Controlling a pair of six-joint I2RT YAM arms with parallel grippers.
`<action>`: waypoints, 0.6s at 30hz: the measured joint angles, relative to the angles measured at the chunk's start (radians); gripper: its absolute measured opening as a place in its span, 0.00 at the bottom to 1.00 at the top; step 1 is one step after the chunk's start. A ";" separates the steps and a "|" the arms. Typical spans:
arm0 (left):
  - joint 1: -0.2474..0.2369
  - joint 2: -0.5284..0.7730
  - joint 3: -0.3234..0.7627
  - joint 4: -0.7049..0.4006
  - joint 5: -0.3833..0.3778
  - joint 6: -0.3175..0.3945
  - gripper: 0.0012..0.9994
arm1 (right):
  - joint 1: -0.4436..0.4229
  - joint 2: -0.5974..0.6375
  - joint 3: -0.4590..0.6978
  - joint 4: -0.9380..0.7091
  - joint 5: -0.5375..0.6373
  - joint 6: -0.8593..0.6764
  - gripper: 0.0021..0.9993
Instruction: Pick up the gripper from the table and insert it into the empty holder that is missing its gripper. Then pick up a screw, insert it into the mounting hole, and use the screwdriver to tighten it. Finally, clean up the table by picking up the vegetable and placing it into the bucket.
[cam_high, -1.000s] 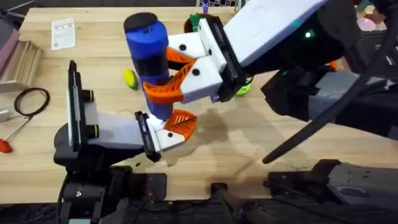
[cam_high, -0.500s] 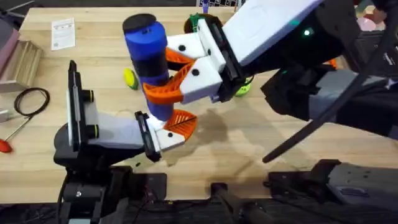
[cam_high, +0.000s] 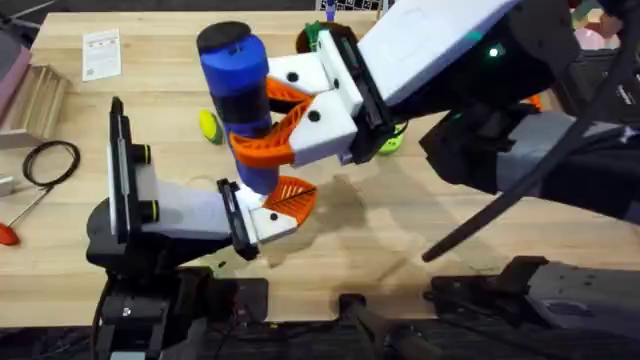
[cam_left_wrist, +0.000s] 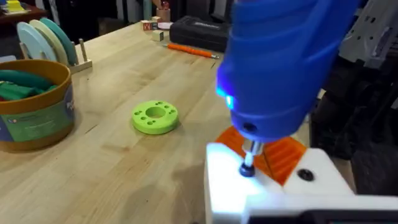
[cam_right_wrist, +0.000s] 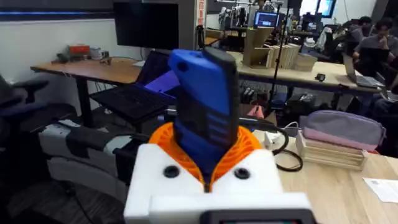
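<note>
The blue screwdriver (cam_high: 240, 95) stands upright over the table (cam_high: 400, 225), my right gripper (cam_high: 268, 128) shut on it with orange ribbed pads (cam_right_wrist: 249, 146) on either side. Its metal bit (cam_left_wrist: 247, 163) presses down onto the white holder (cam_left_wrist: 236, 186) of my left gripper (cam_high: 283, 205), where the orange gripper tip (cam_left_wrist: 283, 155) is seated. Whatever screw lies under the bit is too small to make out. The yellow vegetable (cam_high: 208, 125) lies on the table behind the screwdriver. The bucket (cam_left_wrist: 34, 102) holds green toys and stands farther back (cam_high: 308, 40).
A green disc (cam_left_wrist: 155, 117) lies between the bucket and the grippers. At the left edge are a black cable coil (cam_high: 50, 160), a red-handled tool (cam_high: 8, 235), a paper card (cam_high: 100, 52) and a wooden rack (cam_high: 35, 95). An orange tool (cam_left_wrist: 189, 51) lies by a black case (cam_left_wrist: 202, 31).
</note>
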 joint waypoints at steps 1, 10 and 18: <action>0.000 0.000 0.000 0.000 0.000 0.000 0.00 | 0.000 0.000 0.000 0.000 0.000 0.000 0.02; 0.000 0.000 0.000 0.000 0.000 0.000 0.00 | 0.004 0.000 0.003 -0.023 0.001 -0.007 0.02; 0.000 0.000 0.000 0.000 0.000 0.000 0.00 | 0.004 0.000 0.005 -0.048 0.004 -0.023 0.02</action>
